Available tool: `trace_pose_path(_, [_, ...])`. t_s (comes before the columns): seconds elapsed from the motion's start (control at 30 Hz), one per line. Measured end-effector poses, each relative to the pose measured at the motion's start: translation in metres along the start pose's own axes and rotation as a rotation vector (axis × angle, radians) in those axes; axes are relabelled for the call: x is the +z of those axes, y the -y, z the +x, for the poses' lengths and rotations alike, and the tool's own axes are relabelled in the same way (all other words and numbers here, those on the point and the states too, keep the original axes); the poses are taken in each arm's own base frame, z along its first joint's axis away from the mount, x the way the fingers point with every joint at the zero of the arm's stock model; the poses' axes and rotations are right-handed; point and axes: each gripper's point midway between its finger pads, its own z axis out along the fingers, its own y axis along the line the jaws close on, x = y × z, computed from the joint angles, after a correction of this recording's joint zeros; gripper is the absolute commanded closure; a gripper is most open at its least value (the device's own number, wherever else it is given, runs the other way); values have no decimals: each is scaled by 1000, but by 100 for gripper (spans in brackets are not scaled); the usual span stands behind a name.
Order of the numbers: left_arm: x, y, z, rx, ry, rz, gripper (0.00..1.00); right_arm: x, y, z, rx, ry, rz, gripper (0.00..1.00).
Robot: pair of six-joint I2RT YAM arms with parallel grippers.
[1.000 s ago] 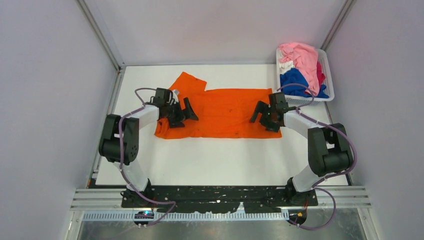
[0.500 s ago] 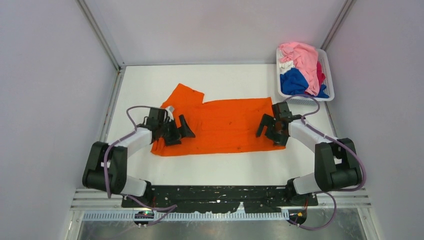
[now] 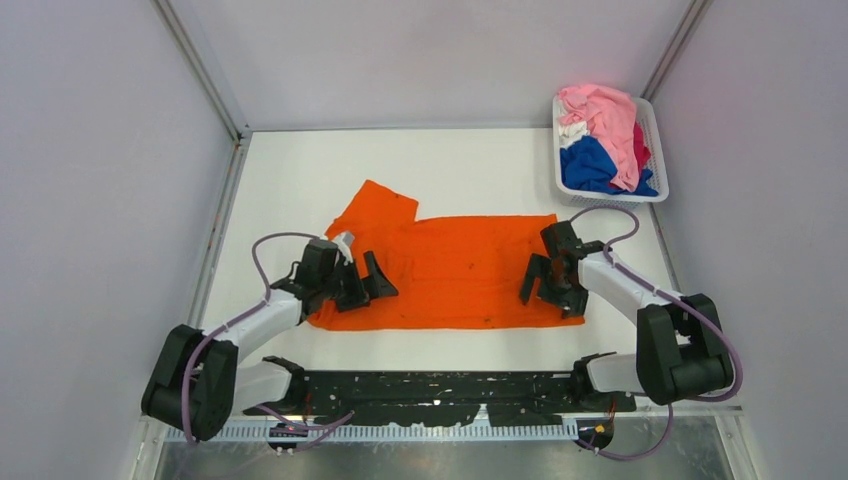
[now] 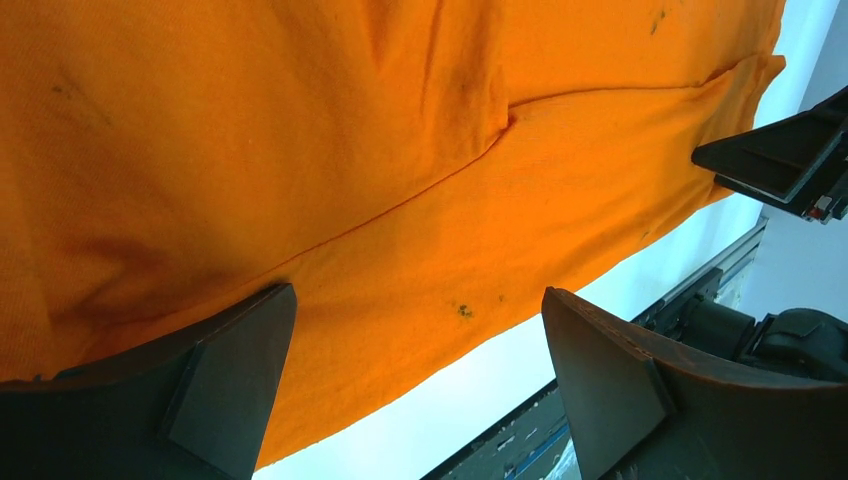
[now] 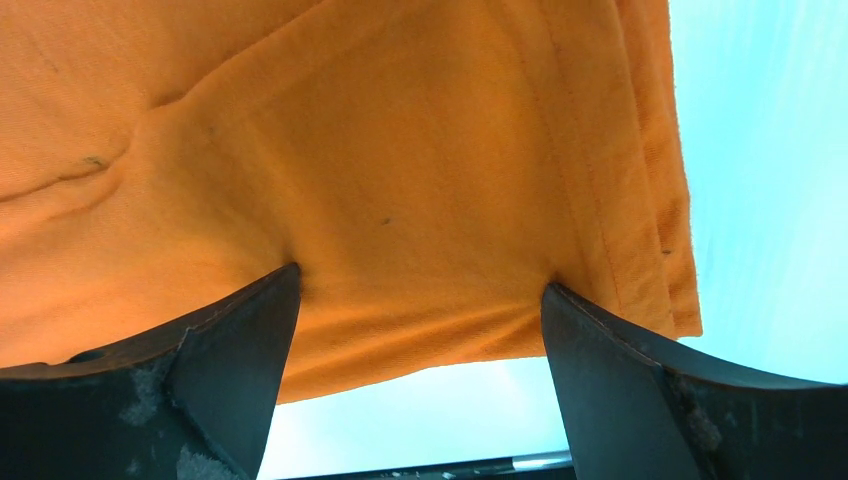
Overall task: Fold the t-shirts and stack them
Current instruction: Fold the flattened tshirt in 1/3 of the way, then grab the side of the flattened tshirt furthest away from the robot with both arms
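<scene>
The bright orange t-shirt [image 3: 450, 270] lies flat on the white table, folded lengthwise, one sleeve sticking out at the far left. My left gripper [image 3: 365, 285] is open and rests on the shirt's left end; the wrist view shows cloth [image 4: 350, 150] between its spread fingers [image 4: 415, 300]. My right gripper [image 3: 545, 285] is open on the shirt's right end, both fingertips pressing the cloth [image 5: 400, 150] near its near hem [image 5: 420, 280]. Neither gripper pinches anything. Pink [image 3: 600, 110], blue [image 3: 585, 165], white [image 3: 572, 130] and magenta [image 3: 640, 145] shirts lie heaped in the basket.
The white mesh basket [image 3: 652, 120] stands at the table's far right corner. Grey walls enclose the table on three sides. The black base rail [image 3: 440, 390] runs just below the shirt's near hem. The right gripper's fingers [image 4: 790, 155] show in the left wrist view.
Both arms have drawn back toward the near edge, and the orange shirt has slid with them, away from the back wall. Both grippers stayed open.
</scene>
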Motion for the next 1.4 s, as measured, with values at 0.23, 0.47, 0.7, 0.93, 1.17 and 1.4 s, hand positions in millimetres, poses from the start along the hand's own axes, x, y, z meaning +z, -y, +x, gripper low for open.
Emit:
trace_pose_path(0.23, [-11, 1, 23, -7, 11, 19, 0, -4, 10, 25, -38, -52, 48, 5])
trace_pose_path(0.47, [-29, -9, 45, -41, 10, -28, 0, -10, 18, 36, -51, -76, 77, 5])
trace_pose_path(0.7, [-44, -22, 54, -63, 38, -85, 0, -19, 23, 39, -67, -65, 86, 5])
trace_pose_path(0.93, [-66, -2, 3, -6, 138, -191, 0, -64, -19, -12, -115, 152, -131, 5])
trace_pose_path(1.17, [-74, 37, -102, 57, 297, -227, 0, -95, -64, -73, -127, 340, -277, 5])
trace_pose_path(1.4, [-31, 11, -207, 33, 306, -354, 0, -57, -70, -117, -25, 351, -274, 5])
